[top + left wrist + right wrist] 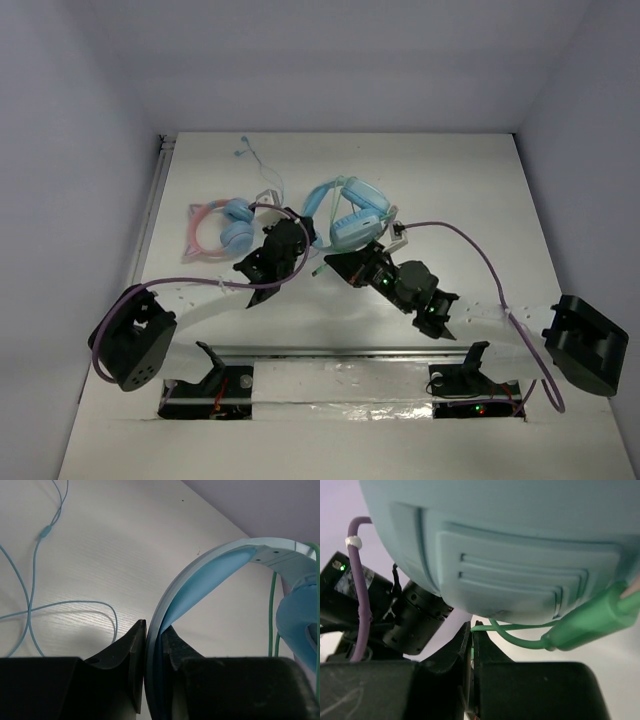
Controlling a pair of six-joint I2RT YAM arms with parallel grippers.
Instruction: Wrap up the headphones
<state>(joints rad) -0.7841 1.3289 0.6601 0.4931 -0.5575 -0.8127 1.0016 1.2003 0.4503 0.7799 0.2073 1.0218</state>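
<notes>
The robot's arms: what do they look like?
The left arm and right arm have black joint housings, white links and a purple cable each. The left gripper and right gripper are matte black with two wedge-shaped fingers.

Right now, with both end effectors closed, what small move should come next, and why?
Probably open the right end effector by the earcup, releasing its pinched green cable; the left end effector clamps the headband, steadying the headphones.
</notes>
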